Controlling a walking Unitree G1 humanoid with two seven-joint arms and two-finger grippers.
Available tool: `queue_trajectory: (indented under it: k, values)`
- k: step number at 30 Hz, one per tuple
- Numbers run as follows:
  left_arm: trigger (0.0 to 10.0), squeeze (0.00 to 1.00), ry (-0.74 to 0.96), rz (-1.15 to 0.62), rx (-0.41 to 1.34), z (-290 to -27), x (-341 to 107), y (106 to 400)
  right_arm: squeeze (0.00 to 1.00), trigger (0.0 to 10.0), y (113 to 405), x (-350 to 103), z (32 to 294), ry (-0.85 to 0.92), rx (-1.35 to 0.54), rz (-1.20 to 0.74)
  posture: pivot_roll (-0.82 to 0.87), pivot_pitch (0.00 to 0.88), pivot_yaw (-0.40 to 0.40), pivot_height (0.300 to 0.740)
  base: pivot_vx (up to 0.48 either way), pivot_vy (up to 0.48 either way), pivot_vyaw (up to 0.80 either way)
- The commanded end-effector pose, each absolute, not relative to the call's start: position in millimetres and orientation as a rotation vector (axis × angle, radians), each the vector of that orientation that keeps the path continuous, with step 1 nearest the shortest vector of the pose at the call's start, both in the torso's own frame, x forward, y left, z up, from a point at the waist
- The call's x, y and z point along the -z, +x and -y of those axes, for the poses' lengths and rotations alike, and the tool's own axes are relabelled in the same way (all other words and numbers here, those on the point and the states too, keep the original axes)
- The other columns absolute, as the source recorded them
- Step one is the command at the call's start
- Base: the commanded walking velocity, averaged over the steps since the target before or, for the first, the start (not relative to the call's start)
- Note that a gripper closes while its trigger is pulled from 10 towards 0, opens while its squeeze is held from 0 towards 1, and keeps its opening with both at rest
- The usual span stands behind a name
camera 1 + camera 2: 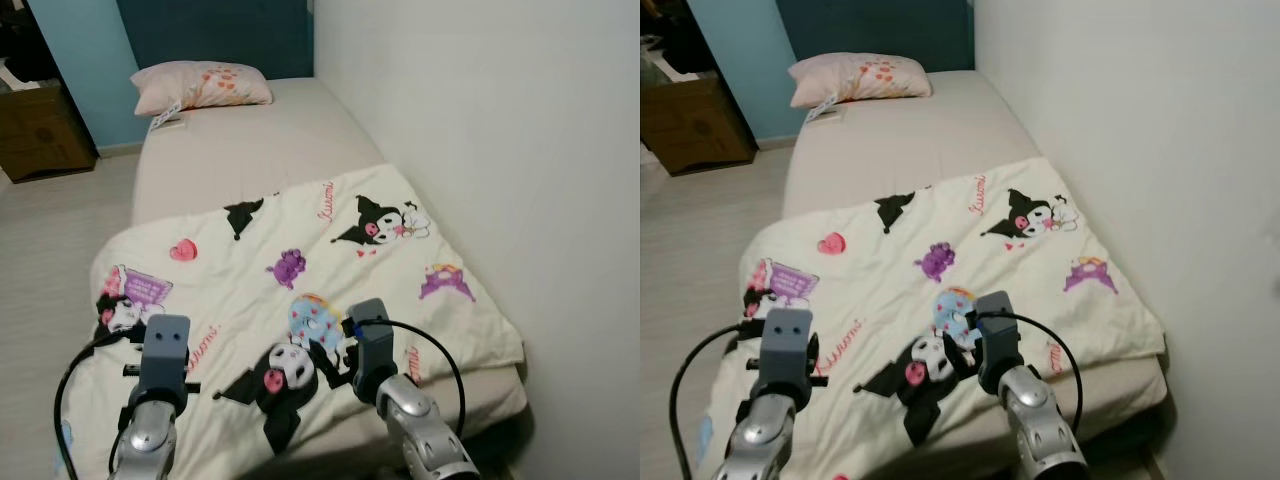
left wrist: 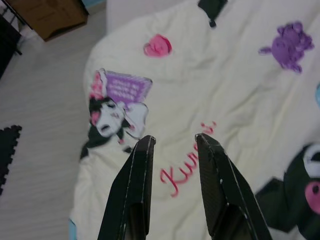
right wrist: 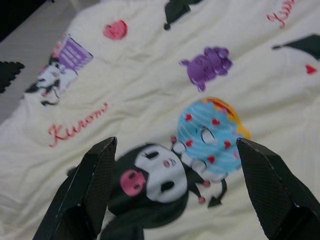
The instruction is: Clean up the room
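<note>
1. Nearest the robot, both arms hovered over the foot of the bed (image 1: pixel 250 150). The left gripper (image 2: pixel 172 142) held its fingers a narrow gap apart with nothing between them, above the red script on the blanket (image 1: pixel 300 300). The right gripper (image 3: pixel 175 145) stood spread wide and empty over the black cartoon figure and the blue one beside it.
2. The cream printed blanket covered only the near half of the mattress, a little askew, its left side drooping over the bed's edge toward the floor (image 1: pixel 50 250).
3. I judged the likely job was straightening that blanket. A pinch of loose cloth might take too little fabric and slip, or drag the overhanging side further off the bed.
4. The wall (image 1: pixel 500 120) ran tight along the bed's right side, so the right arm had little room outward; the floor on the left lay open.
5. Beyond the blanket the bare mattress stretched to a pink pillow (image 1: pixel 200 85) at the head.
6. Farthest off, a wooden cabinet (image 1: pixel 40 130) stood on the floor, well apart from the bed.
</note>
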State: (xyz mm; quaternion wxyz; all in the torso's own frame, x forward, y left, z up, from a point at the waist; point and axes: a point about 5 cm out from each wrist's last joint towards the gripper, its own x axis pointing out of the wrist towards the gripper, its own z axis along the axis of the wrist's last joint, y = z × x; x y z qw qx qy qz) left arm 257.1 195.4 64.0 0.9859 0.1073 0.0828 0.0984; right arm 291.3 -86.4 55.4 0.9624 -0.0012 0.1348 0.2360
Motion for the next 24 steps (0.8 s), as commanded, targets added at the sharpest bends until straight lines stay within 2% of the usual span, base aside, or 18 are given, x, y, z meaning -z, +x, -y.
queue_trajectory:
  k: [1, 5, 13, 24]
  values:
    - [10.0, 0.0, 0.235, -0.193, -0.208, -199.3, -56.2, 251.7, 0.0, 10.0, 287.0, -51.5, 82.4, -0.001, -0.5, -0.293, -0.02, 0.037, 0.01, 0.704, 0.0, 0.0, 0.0]
    - [10.0, 0.0, 0.134, -0.196, -0.249, -200.4, -49.9, 247.4, 0.0, 10.0, 284.7, -47.0, 79.8, -0.017, -0.515, -0.31, -0.02, 0.025, 0.012, 0.704, 0.0, 0.0, 0.0]
    - [10.0, 0.0, 0.154, -0.218, -0.24, -200.7, -42.2, 242.2, 0.0, 10.0, 282.4, -46.2, 80.7, 0.029, -0.508, -0.307, -0.02, 0.014, 0.012, 0.704, 0.0, 0.0, 0.0]
    - [10.0, 0.0, 0.138, -0.194, -0.244, -195.9, -42.4, 241.1, 0.0, 10.0, 280.4, -48.2, 78.7, 0.044, -0.546, -0.292, -0.02, 0.014, 0.01, 0.74, 0.0, 0.0, 0.0]
